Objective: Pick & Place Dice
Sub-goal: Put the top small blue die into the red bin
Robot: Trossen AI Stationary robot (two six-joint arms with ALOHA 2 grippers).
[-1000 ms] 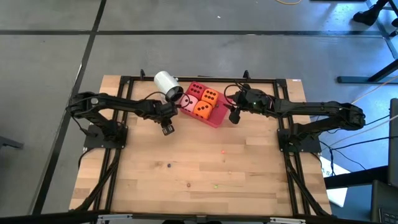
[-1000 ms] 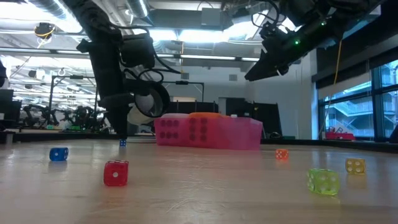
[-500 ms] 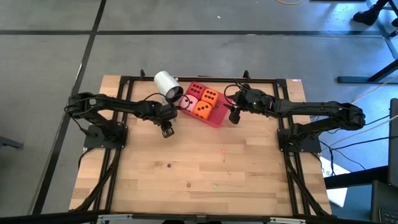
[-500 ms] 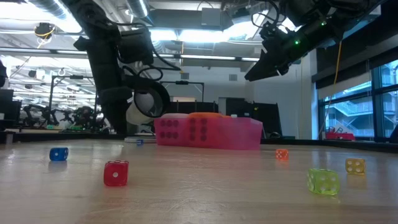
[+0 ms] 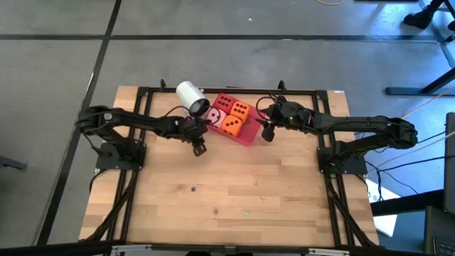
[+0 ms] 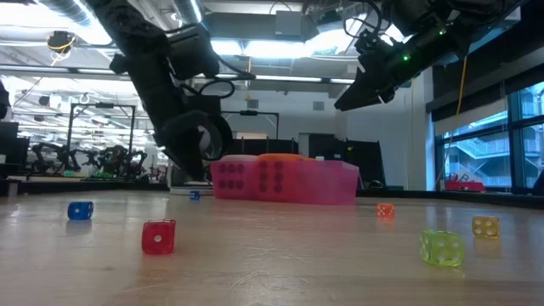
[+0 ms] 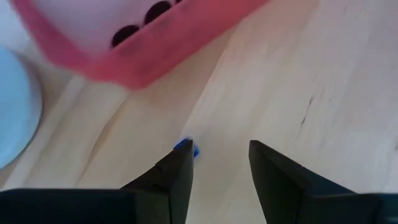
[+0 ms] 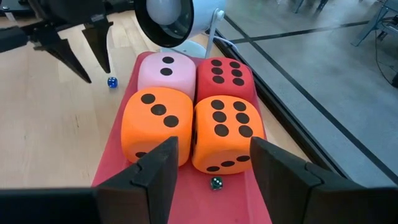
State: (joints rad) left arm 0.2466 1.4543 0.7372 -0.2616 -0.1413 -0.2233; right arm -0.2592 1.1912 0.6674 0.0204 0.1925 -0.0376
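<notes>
Four dice (image 8: 189,102) sit packed two by two in the red tray (image 5: 245,134) on the counter (image 5: 234,192), between the two arms. The left gripper (image 7: 214,165), jaws parted and empty, hovers just beside the tray's near corner, by a tiny blue die (image 7: 188,147). The right gripper (image 8: 211,163), jaws released, hangs directly before the orange pair.

The left arm reaches inward, its hand (image 5: 198,148) low over the wooden desk (image 5: 213,185), its two dark fingers (image 7: 176,174) parted. The right arm stretches inward too, its hand (image 5: 267,133) raised, fingers (image 8: 158,168) spread apart.
</notes>
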